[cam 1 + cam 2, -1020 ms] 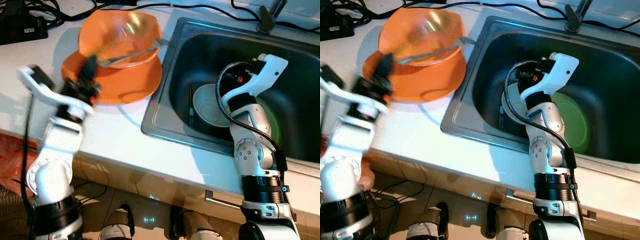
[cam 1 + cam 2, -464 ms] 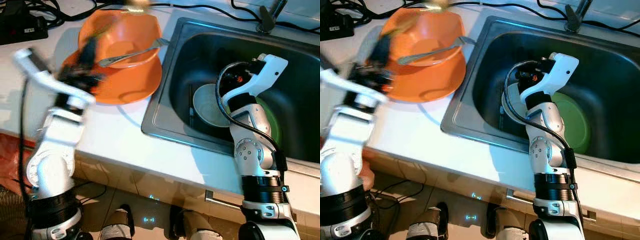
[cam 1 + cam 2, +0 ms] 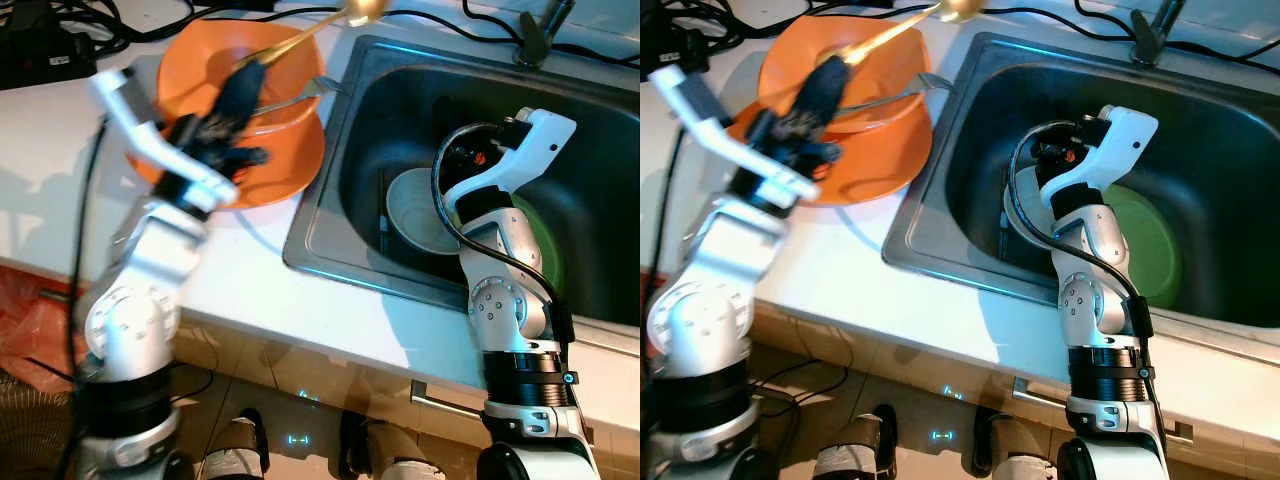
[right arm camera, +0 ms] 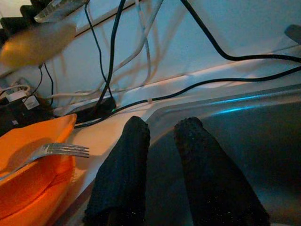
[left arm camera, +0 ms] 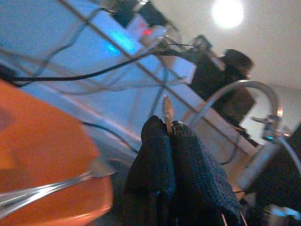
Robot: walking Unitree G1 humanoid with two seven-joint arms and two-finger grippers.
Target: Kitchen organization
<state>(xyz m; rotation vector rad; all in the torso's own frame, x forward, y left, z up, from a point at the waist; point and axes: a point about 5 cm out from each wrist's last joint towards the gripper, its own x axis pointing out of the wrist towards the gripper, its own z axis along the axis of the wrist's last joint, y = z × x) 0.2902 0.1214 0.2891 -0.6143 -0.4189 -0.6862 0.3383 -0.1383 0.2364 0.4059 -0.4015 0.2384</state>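
Now, view by view, you can read it like this.

Left eye view: your left gripper [image 3: 243, 82], upper left of the frame, is clenched on a gold spoon [image 3: 318, 30], lifted above the orange bowl [image 3: 262, 60] on the orange plate [image 3: 285, 165]; a fork [image 3: 290, 97] lies across the bowl.

Right eye view: your right gripper [image 3: 1037, 150] hangs above the sink [image 3: 970, 265] at centre frame, over a white bowl [image 3: 1012, 215] and beside a green plate [image 3: 1148, 240].

Left wrist view: your fingers [image 5: 162, 155] pinch the spoon's thin handle, the faucet [image 5: 235, 89] beyond.

Right wrist view: your fingers [image 4: 124, 174] stand slightly apart with nothing between them; the counter [image 4: 110, 134] edge and cables [image 4: 211, 52] lie ahead.

Progress: early, you'd judge. One spoon is in hand; the fork, orange ware and sink dishes remain unsorted.
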